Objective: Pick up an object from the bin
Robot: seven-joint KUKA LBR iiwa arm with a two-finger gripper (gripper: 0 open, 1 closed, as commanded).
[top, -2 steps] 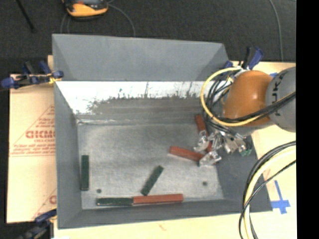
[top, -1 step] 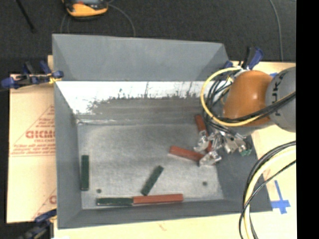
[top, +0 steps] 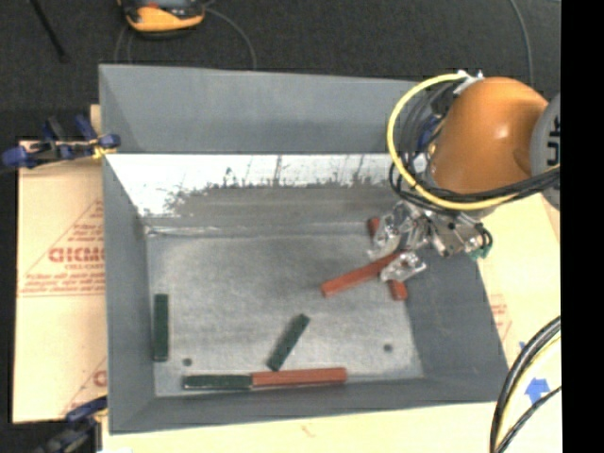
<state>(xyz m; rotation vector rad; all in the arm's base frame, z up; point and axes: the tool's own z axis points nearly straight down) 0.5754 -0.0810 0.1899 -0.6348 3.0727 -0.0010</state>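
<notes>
- Arm pose first: we see the arm entering from the right, its rounded orange cover (top: 481, 135) hanging over the bin's right rear corner, with yellow and black cables (top: 408, 163) looped around the cover's left side.
- Below the cover, the wrist points down and to the left, and the metal gripper (top: 408, 253) sits low over the right part of the bin's floor, close to the right wall.
- We cannot tell whether the gripper is spread or pinched together; its metal parts blur into one cluster.
- A red-brown stick (top: 354, 278) lies slantwise on the floor, its left end lower in the view and its right end running up under the gripper. We cannot say whether it is gripped or merely touched.
- Just beside the gripper we make out two small red bits: one (top: 399, 292) under its lower edge, another (top: 375, 226) at its upper left. What they are is unclear.
- The grey bin (top: 283, 111) holds a few more sticks, all well apart from the gripper.
- A dark green stick (top: 288, 341) lies tilted near the floor's middle front.
- Another dark green stick (top: 160, 327) lies upright in the view by the left wall.
- Along the front wall, a third green stick (top: 217, 382) and a red-brown bar (top: 298, 377) lie end to end, touching or nearly so.
</notes>
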